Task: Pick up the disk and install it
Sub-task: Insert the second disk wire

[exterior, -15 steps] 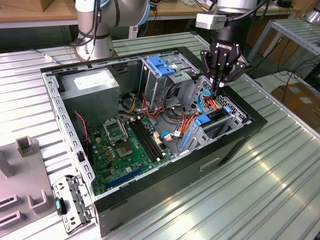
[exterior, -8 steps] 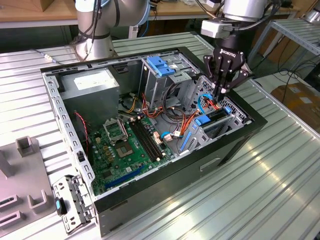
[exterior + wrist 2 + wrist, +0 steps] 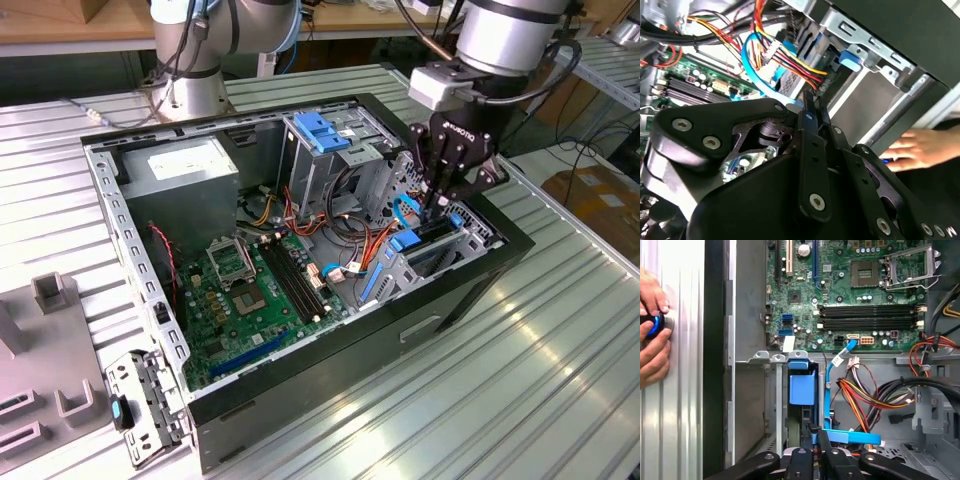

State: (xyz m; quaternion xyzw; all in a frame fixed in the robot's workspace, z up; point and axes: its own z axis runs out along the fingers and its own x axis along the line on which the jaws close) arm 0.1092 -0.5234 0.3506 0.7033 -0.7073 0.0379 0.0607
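- The disk [image 3: 432, 232], blue rail showing, sits on edge in the drive cage [image 3: 440, 262] at the computer case's [image 3: 330, 370] right end in the exterior view.
- The gripper [image 3: 437, 207] pinches its top edge (fingers pressed close).
- A person's hand [image 3: 652, 335] rests outside the case.

Exterior view: high, oblique over computer case [image 3: 300, 330]. Both wrist views: close inside it.
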